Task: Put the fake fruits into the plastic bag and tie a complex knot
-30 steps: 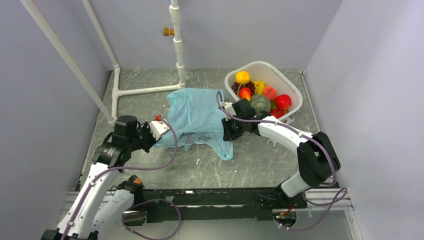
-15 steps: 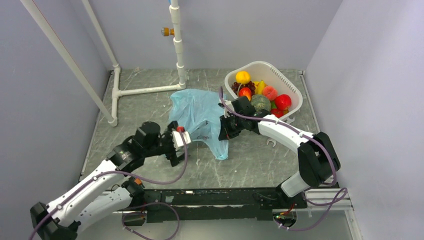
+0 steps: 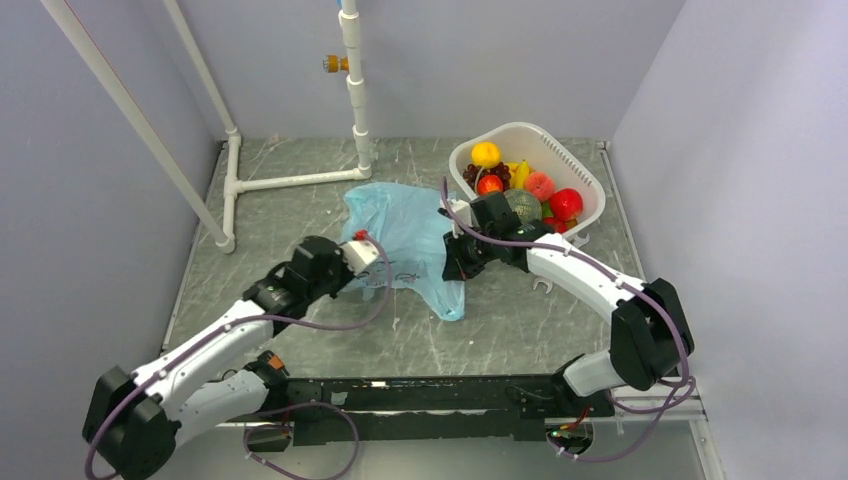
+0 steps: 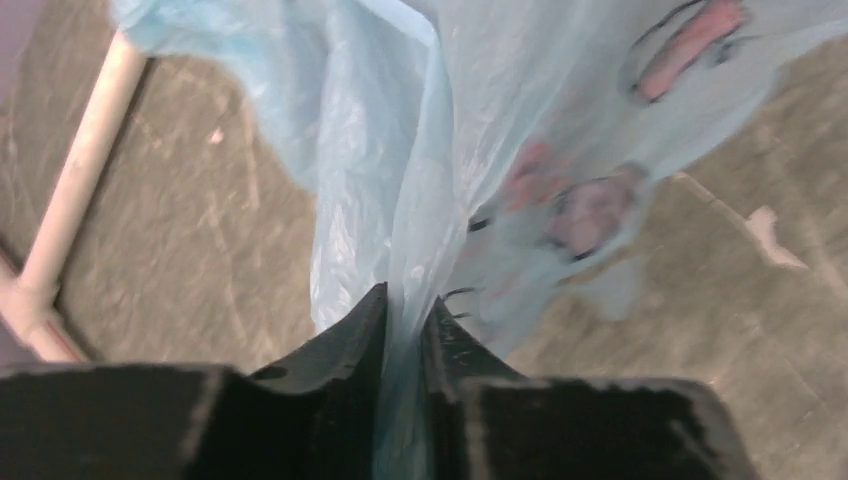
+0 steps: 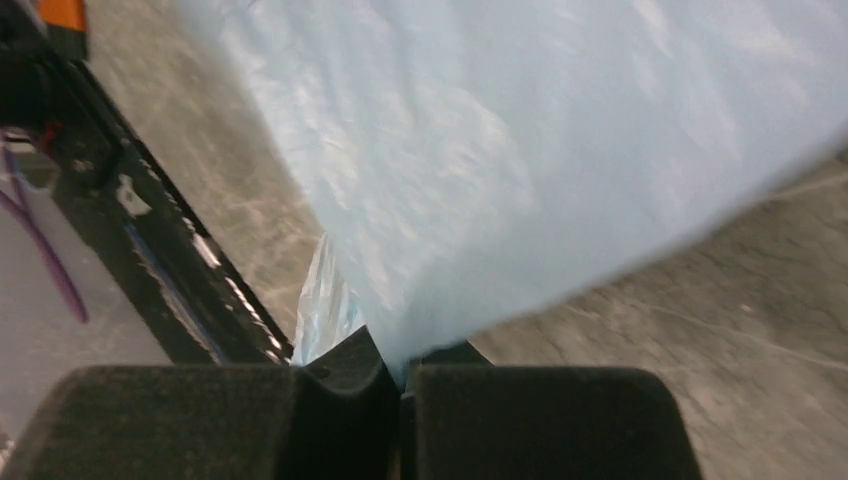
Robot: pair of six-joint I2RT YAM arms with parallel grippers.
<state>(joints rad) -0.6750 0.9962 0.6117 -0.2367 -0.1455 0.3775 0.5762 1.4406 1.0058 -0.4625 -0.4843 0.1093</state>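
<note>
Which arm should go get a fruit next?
Probably the right arm. Its jaws, shut on the plastic bag, sit right beside the basket of fake fruits. The left arm grips the bag's other side, farther from the basket.

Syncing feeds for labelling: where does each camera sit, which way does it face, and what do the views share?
Top external: high behind the arm bases, looking down on the table, plastic bag and basket of fake fruits; both arms show.
Left wrist: on the left arm, looking forward past the left gripper, bag film between its jaws.
Right wrist: on the right arm, close on bag film pinched by the right gripper.
Shared: all three see the bag.
</note>
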